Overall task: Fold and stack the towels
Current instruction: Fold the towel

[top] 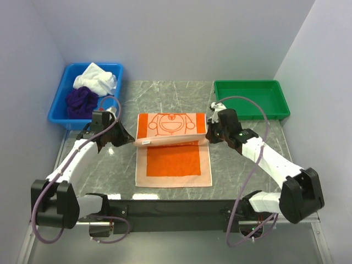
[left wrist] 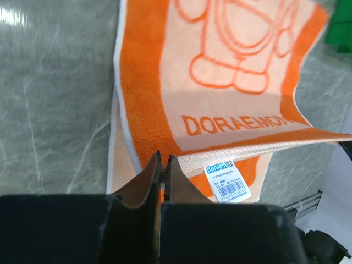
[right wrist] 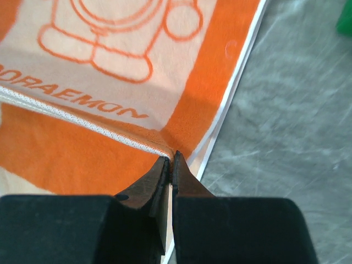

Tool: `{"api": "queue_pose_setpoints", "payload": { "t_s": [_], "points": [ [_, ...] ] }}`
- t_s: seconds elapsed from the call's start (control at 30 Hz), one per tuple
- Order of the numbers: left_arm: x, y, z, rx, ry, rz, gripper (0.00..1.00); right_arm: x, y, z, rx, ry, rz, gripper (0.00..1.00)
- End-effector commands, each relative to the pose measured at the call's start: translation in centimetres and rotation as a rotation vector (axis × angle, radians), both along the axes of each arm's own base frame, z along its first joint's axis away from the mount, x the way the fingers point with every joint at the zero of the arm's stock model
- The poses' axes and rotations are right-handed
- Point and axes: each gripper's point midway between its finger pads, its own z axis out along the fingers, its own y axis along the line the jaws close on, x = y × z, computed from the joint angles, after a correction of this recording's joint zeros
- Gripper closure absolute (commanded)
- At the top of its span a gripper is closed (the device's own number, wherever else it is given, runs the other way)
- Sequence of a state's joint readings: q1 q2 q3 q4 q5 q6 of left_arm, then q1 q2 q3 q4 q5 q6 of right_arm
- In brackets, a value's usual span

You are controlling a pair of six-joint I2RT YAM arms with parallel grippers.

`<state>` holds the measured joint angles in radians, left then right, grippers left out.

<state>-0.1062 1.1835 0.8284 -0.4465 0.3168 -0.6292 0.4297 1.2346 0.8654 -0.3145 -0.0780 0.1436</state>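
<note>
- Step in hand, as I judge it: halving the orange cloth towel with pale Doraemon print (top: 173,159), with the carried hem due to go toward the near edge.
- To do it well: move both arms at one pace and one height so the held hem runs straight. Carry it level over the lower layer, set corner on corner, and only then let go. An uneven pull would likely skew the fold.
- Left gripper (left wrist: 163,162): fingers clenched on the towel's left corner. The hem with its small sewn label (left wrist: 227,180) runs off just right of the tips.
- Right gripper (right wrist: 170,159): fingers pinched tight on the opposite corner of the same hem, with the white edging meeting the tips.
- The towel lies mid-table on the grey marbled tabletop (top: 118,170), between the two grippers. Its far part is raised and doubled over, its near part flat.
- Plain white towel (top: 96,80) and dark purple towel (top: 81,102): crumpled in the blue plastic bin (top: 58,107), far left.
- Green plastic tray (top: 250,100): far right.
</note>
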Motion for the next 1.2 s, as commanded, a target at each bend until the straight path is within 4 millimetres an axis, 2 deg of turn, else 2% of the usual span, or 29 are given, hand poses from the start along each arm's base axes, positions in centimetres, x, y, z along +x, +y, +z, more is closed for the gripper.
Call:
{"api": "queue_pose_setpoints", "payload": {
  "t_s": [0.0, 0.07, 0.13, 0.2, 0.27, 0.4, 0.57, 0.67, 0.83, 0.87, 1.03, 1.07, 1.17],
  "points": [
    [0.0, 1.9, -3.0, 0.068, 0.066, 0.079, 0.99, 0.5, -2.4, -3.0, -0.068, 0.069, -0.117, 1.00],
    [0.1, 1.4, -3.8, 0.044, 0.079, 0.081, 0.99, 0.6, -2.4, -4.5, -0.076, 0.113, -0.125, 1.00],
    [-0.4, 1.2, -5.5, 0.041, 0.126, 0.084, 0.99, 0.9, -2.6, -5.4, -0.083, 0.139, -0.138, 1.00],
    [-0.6, 0.8, -7.0, 0.021, 0.165, 0.092, 0.99, 0.7, -1.9, -6.8, -0.071, 0.190, -0.110, 1.00],
    [-0.6, 0.3, -7.6, 0.002, 0.184, 0.090, 0.99, 0.8, -1.5, -7.9, -0.057, 0.217, -0.096, 1.00],
    [-0.7, -0.2, -9.6, 0.005, 0.244, 0.092, 0.99, 1.1, -1.8, -9.1, -0.062, 0.279, -0.110, 1.00],
    [0.1, 0.3, -10.8, 0.030, 0.266, 0.146, 0.99, 2.0, -2.4, -10.7, -0.034, 0.354, -0.124, 1.00],
    [1.2, 0.8, -11.0, 0.054, 0.268, 0.179, 0.99, 3.3, -2.4, -11.2, -0.049, 0.361, -0.114, 1.00],
    [4.6, 0.9, -11.4, 0.092, 0.286, 0.195, 0.99, 6.2, -2.3, -11.4, -0.057, 0.375, -0.130, 1.00],
    [5.2, 1.0, -11.4, 0.098, 0.285, 0.196, 0.99, 7.4, -2.0, -11.3, -0.053, 0.366, -0.132, 1.00],
    [8.5, 1.3, -11.5, 0.146, 0.280, 0.201, 0.99, 10.7, -1.7, -10.3, -0.036, 0.339, -0.138, 1.00],
    [9.7, 1.2, -11.2, 0.151, 0.265, 0.197, 0.99, 11.7, -1.5, -10.0, -0.036, 0.321, -0.138, 1.00],
    [11.0, 1.5, -10.4, 0.177, 0.243, 0.187, 0.99, 13.1, -1.3, -9.0, -0.031, 0.292, -0.135, 1.00]
  ]
}}
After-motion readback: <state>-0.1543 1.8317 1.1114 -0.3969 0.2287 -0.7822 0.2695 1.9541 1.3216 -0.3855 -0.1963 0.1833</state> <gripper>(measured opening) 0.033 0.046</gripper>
